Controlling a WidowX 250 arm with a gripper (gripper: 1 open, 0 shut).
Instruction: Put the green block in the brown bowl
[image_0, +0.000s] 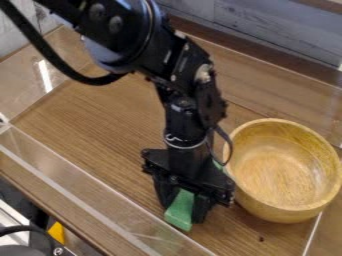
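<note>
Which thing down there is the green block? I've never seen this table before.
Find the big round tan bowl on the wooden table, then look just beside it, under the black robot arm. The green block pokes out from beneath the pincer, partly hidden, and its bright green sets it apart from the tan bowl and black arm.
</note>
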